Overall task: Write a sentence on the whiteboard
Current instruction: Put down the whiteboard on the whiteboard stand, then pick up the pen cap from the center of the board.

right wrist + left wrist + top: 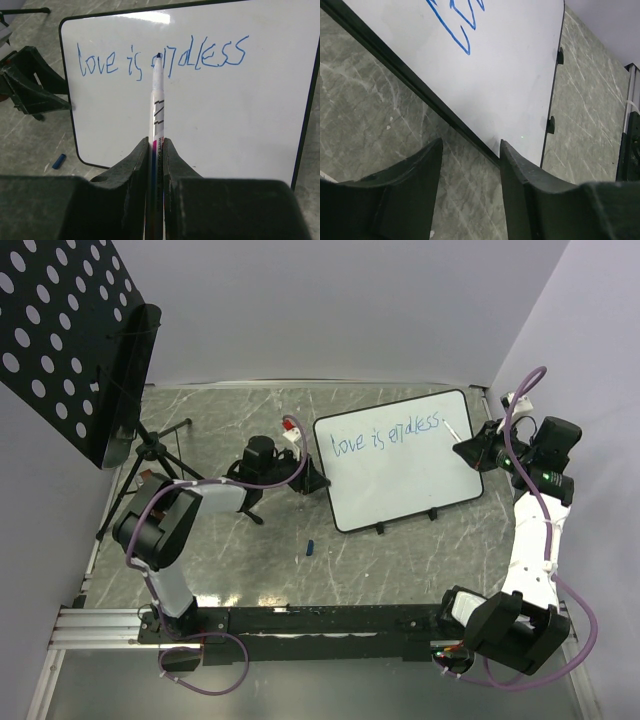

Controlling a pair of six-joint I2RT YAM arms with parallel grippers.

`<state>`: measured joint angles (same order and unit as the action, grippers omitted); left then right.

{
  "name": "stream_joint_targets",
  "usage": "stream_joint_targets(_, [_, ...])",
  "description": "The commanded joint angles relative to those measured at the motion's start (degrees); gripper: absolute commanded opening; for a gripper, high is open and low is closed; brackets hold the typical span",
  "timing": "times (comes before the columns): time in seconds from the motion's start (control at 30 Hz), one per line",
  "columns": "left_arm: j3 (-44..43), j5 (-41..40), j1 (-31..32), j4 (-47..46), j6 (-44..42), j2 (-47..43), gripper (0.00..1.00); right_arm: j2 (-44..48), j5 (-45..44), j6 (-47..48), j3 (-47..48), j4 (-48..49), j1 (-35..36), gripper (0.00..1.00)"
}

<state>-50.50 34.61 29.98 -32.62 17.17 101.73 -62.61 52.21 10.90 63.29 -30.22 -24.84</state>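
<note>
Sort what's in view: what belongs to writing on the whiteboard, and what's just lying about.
Belongs to the job:
whiteboard
sentence in blue on it
marker, gripped in the right hand
left hand, open at the board's edge

Lying about:
small blue piece, maybe the marker's cap
black perforated panel on its stand

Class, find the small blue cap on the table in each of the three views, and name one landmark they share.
Top external: cap lies on the table, left of the whiteboard's near left corner.
Left wrist: not in it.
Right wrist: cap low at the left, beside the whiteboard's lower left corner.
Shared landmark: the whiteboard, with its black rim, in all three.
</note>
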Motion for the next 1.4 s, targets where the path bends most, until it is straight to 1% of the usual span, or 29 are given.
stream_joint_targets(0.0, [0.7,-0.1,0.1,-1.7,-0.6,-4.2,0.55,1.7,1.8,-0.4,-0.4,2.4,-0.6,0.00])
stream_joint_targets(0.07, [0.8,-0.1,0.1,-2.0,0.1,-4.7,0.60,1.7,1.8,-0.4,-0.5,2.3,-0.6,0.00])
stream_joint_targets(0.2, [1.2,-0.2,0.2,-2.2,0.8,-6.7,0.66,1.6,2.1,-0.3,-0.5,2.4,-0.6,0.00])
stream_joint_targets(0.23, [1.3,-0.2,0.1,-2.1,0.8,-7.2,0.69,1.6,2.2,-0.3,-0.5,2.3,-0.6,0.00])
stream_joint_targets(0.37, [1.9,-1.8,0.1,-1.3,1.4,-9.1,0.75,1.7,2.4,-0.1,-0.6,2.3,-0.6,0.00])
stream_joint_targets(0.4, [2.2,-3.0,0.1,-1.0,1.6,-10.1,0.82,1.8,2.4,0.1,-0.7,2.2,-0.6,0.00])
stream_joint_targets(0.47, [3.4,-4.1,0.1,-1.0,2.3,-11.1,0.85,2.0,2.7,0.2,-0.8,2.1,-0.6,0.00])
stream_joint_targets(0.5, [3.8,-4.6,0.0,-1.0,2.6,-12.3,0.93,2.0,2.8,0.5,-0.9,1.9,-0.6,0.00])
stream_joint_targets(0.67, [6.8,-7.4,0.0,-0.8,3.9,-16.3,0.95,2.2,3.3,1.1,-1.1,1.6,-0.6,0.00])
stream_joint_targets(0.7, [7.2,-7.7,0.1,-0.7,4.0,-17.8,1.00,2.4,3.8,1.2,-1.1,1.3,-0.6,0.00])
stream_joint_targets(0.93, [10.6,-10.1,0.1,1.2,5.9,-24.9,0.99,3.1,5.2,2.8,-1.3,-0.2,-0.6,0.00])
stream_joint_targets(1.03, [12.9,-11.9,0.1,1.9,8.0,-29.9,0.99,3.9,6.2,4.6,-1.8,-2.0,-0.6,0.00])
stream_joint_targets(1.07, [14.5,-12.3,0.2,1.8,8.6,-32.6,0.99,4.3,6.7,5.9,-2.0,-2.5,-0.6,0.00])
stream_joint_targets(1.2, [17.2,-13.2,1.0,4.0,11.7,-37.7,1.00,5.8,9.3,10.0,-2.9,-6.3,-0.6,0.00])
stream_joint_targets(1.3, [19.7,-13.1,1.0,3.4,14.5,-42.1,1.00,6.8,10.9,13.4,-3.6,-8.6,-0.6,0.00])
stream_joint_targets(1.33, [20.1,-13.6,1.0,4.0,15.3,-44.2,0.97,7.1,11.5,14.9,-4.0,-10.3,-0.6,0.00])
stream_joint_targets(1.37, [20.5,-13.7,1.0,4.1,17.6,-45.3,0.97,7.3,11.9,15.7,-4.1,-11.0,-0.5,0.00])
